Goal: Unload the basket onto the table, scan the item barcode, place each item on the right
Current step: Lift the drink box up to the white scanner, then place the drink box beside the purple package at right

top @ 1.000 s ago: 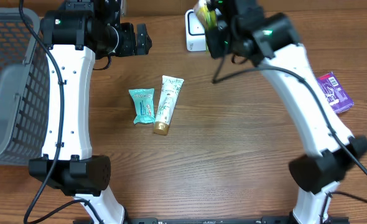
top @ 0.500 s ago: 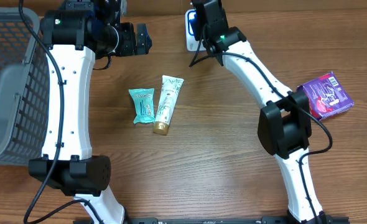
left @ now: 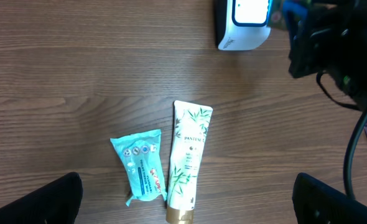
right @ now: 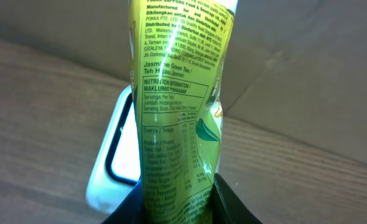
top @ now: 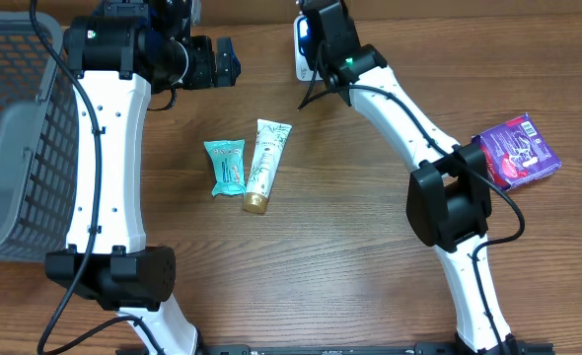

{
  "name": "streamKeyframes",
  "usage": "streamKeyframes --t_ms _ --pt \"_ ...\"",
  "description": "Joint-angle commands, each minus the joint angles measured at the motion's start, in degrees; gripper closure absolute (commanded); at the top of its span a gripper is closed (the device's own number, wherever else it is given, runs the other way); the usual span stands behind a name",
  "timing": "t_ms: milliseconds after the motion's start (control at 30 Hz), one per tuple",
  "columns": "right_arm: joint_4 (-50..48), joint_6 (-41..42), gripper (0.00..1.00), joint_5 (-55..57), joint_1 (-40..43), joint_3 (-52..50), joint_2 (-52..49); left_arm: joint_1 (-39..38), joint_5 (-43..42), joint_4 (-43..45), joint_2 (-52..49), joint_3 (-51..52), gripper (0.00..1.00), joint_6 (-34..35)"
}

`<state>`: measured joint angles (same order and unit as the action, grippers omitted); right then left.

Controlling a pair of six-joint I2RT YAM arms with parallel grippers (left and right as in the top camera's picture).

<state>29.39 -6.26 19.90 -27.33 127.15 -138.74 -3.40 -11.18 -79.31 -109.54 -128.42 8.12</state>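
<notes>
In the right wrist view a yellow-green jasmine green tea bottle (right: 177,106) with a printed nutrition label stands upright between my right gripper's (right: 178,202) black fingers, which are shut on it. Right behind it sits the white barcode scanner (right: 112,168), its window facing the bottle. From overhead, my right gripper (top: 323,28) hangs over the scanner (top: 307,61) at the table's far edge, and the arm hides the bottle. My left gripper (top: 222,64) is open and held high, with nothing between its fingers (left: 46,199).
A teal wipes packet (top: 226,166) and a white tube with a gold cap (top: 264,163) lie side by side mid-table, below the left wrist. A purple packet (top: 516,148) lies at the right. A grey mesh basket (top: 15,128) fills the left edge.
My right arm has swung its forearm down and left, bringing the wrist and bottle over the scanner. The purple packet is now uncovered. The left arm has not moved.
</notes>
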Motion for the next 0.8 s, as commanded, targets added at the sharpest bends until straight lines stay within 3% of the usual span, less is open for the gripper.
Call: streamKeyframes --t_ms 0,167,267,367,433,533,767 --pt "2.75 -0.20 0.96 1.07 -1.42 1.53 5.09 -0.37 -0.28 0.04 0.15 -0.68 0.00 -0.83" --pt "12.90 4.66 0.96 1.03 -1.64 1.55 14.14 -0.37 -0.26 0.04 0.15 -0.68 0.00 -0.85" --pt "25.29 11.19 0.96 0.83 -1.09 1.55 23.21 -0.37 -0.28 0.04 0.15 -0.68 0.00 -0.83" --pt "40.54 12.68 0.96 0.35 0.35 1.55 29.33 -0.37 -0.28 0.04 0.15 -0.68 0.00 -0.83" --pt "52.28 17.00 0.96 -1.79 2.80 1.51 30.25 -0.37 -0.28 0.04 0.15 -0.68 0.00 -0.85" --pt "60.76 17.46 0.96 -6.95 6.64 -1.07 29.09 -0.37 -0.28 0.04 0.15 -0.68 0.00 -0.83" --pt "44.28 20.04 0.96 -12.41 18.56 -29.35 28.33 -0.37 -0.26 0.04 0.15 -0.68 0.00 -0.85"
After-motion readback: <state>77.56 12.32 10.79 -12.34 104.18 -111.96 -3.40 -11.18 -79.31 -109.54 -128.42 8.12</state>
